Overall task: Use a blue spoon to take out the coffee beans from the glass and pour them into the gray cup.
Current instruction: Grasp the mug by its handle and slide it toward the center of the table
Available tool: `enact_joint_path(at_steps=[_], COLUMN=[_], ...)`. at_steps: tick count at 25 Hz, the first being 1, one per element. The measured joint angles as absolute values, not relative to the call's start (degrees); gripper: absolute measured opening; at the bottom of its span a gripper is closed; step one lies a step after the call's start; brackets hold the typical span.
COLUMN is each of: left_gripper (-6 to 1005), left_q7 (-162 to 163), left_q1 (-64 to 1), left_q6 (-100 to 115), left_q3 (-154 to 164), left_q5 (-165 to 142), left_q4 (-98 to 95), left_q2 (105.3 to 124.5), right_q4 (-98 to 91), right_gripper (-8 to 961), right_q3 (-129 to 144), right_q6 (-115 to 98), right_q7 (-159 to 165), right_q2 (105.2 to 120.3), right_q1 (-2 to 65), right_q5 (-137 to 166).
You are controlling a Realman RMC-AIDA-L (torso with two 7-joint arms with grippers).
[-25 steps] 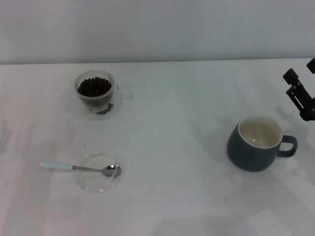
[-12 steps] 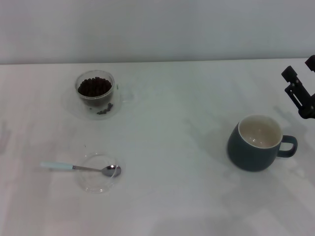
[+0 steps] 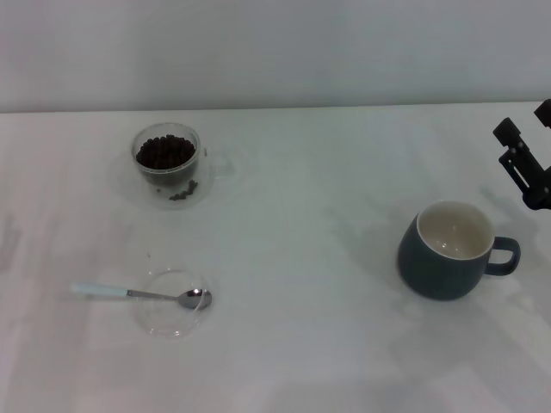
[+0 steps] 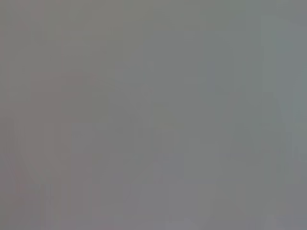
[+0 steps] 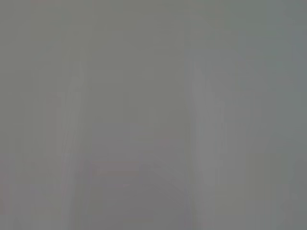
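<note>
Head view. White table (image 3: pixel 301 344).
- Glass (image 3: pixel 166 160): far left, upright, holding a heap of beans (image 3: pixel 164 152); its clear handle points right. It stands on a shallow clear saucer (image 3: pixel 211 185), where a few loose beans lie just in front of the glass.
- Spoon (image 3: pixel 142 294): near left, well in front of the glass. The pale blue handle rests on the table and points left; the metal bowl lies in a flat clear dish (image 3: pixel 171 303).
- Cup (image 3: pixel 447 249): right side, upright, cream inside with no beans visible, loop handle pointing right. Well apart from glass and spoon.
- Right end effector (image 3: pixel 527 163): at the right edge, above the table and behind the cup, touching nothing. Only part of it shows; whether it is released or clenched cannot be told.
- Left end effector: not in this view.

Left wrist view. Uniform grey field; nothing can be made out.

Right wrist view. Uniform grey field with faint pale streaks; nothing can be made out.
</note>
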State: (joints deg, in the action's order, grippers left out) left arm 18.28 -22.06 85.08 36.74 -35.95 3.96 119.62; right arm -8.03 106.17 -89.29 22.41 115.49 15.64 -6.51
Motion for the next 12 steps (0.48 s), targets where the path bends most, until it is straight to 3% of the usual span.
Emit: enact_joint_path(at_steps=[12], left_gripper=[815], left_q7=[18.4], left_q1=[-21.8], left_q6=[85.1], left_q3=[36.7], left_q5=[-36.1], left_q4=[4.0], left_q2=[119.62], right_q4=[-8.3], right_gripper=[528], right_q3=[106.2], right_q6=[-88.4], right_q7=[22.5], right_q2=[115.49], right_q1=[15.7], right_q5=[-6.5])
